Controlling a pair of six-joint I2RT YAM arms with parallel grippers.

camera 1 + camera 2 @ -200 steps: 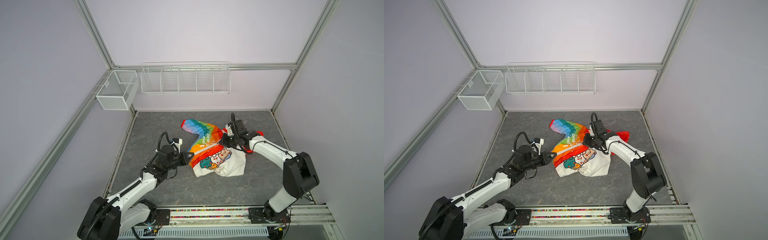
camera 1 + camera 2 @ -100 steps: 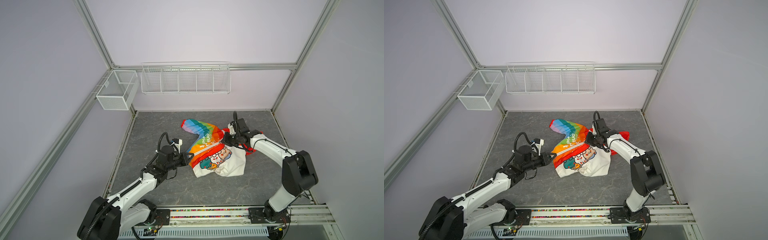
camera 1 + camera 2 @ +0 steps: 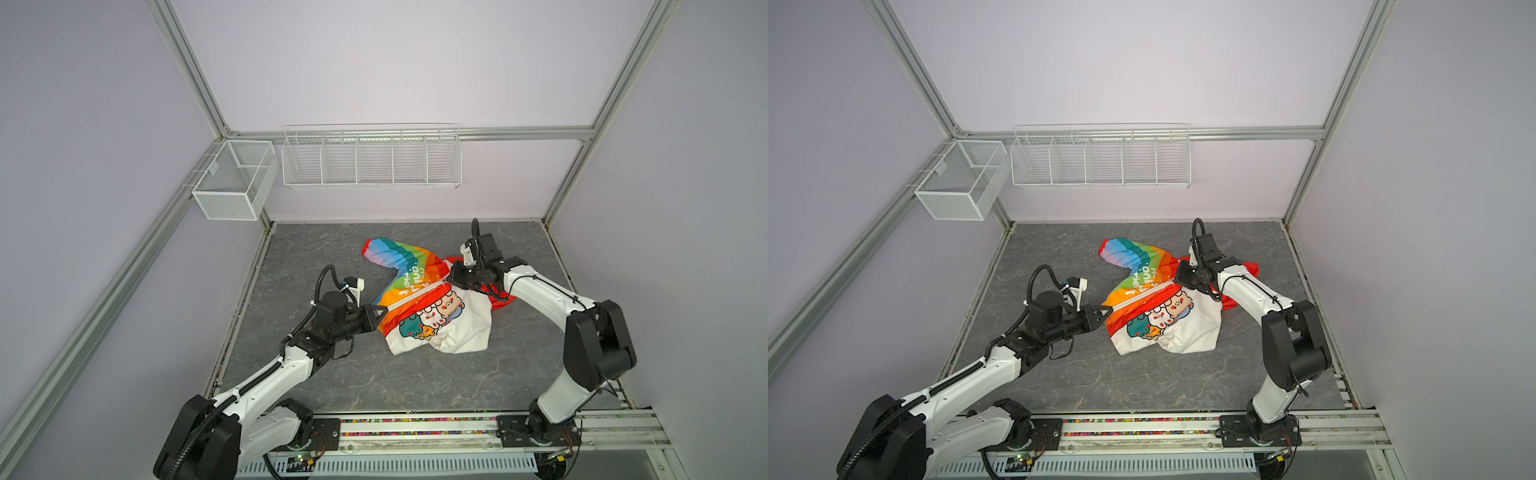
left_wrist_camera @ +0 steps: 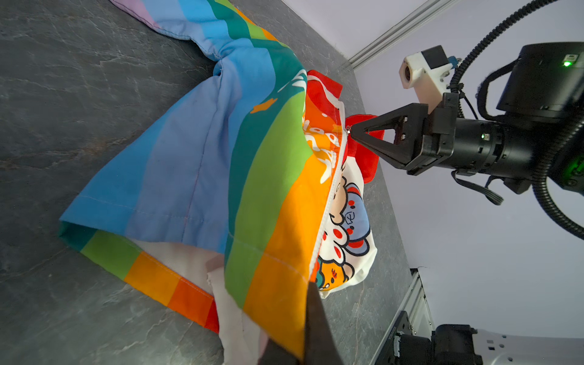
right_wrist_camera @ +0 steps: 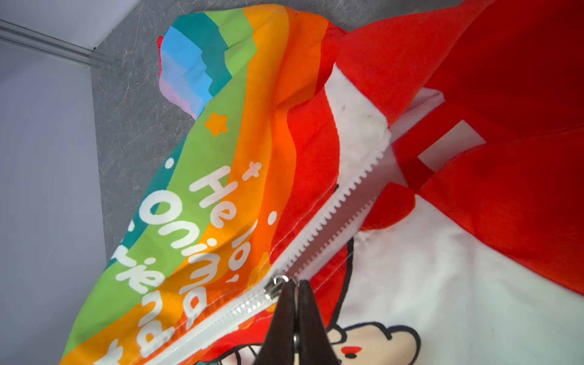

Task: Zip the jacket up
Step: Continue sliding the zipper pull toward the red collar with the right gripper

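- The jacket lies crumpled on the grey table, about mid-width and nearer the far edge. One rainbow sleeve reaches toward the far left corner, and the red hood lies toward the right edge.
- Its white zipper is joined from the hem up to the zipper pull; past that the teeth stand apart below the collar.
- The right gripper is pinched tight on the zipper pull.
- The left gripper is clamped on the jacket's hem at the zipper's lower end.
- A wire rack and a mesh basket hang above the far edge and far left corner.
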